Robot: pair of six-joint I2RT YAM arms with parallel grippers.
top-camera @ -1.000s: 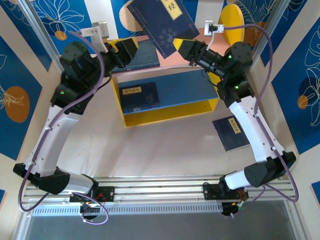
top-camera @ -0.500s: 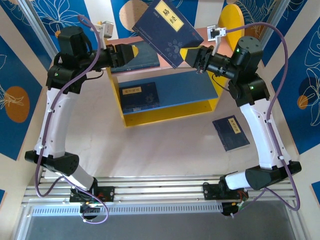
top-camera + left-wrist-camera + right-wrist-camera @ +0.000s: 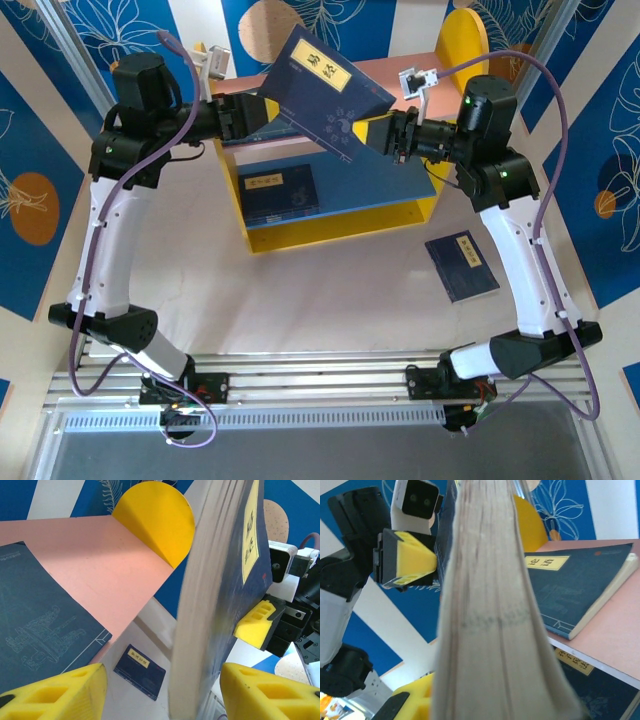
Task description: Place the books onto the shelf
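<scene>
A first book [image 3: 461, 265] is lying on the counter [image 3: 330, 290], near right. Farther, the shelf [image 3: 340, 228] is carrying a second book [image 3: 279, 191] on its blue board [image 3: 385, 170]. Over it the right pincer [image 3: 372, 135] is clamping a tilted third book [image 3: 320, 85], while the left pincer [image 3: 258, 110] is gaping around its edge. A fourth book [image 3: 40, 625] is lying on the far pink board [image 3: 115, 565].

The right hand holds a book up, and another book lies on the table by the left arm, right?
Not quite. The right gripper does hold a book up, but the other book lies on the table by the right arm, not the left. The top view shows it.
</scene>
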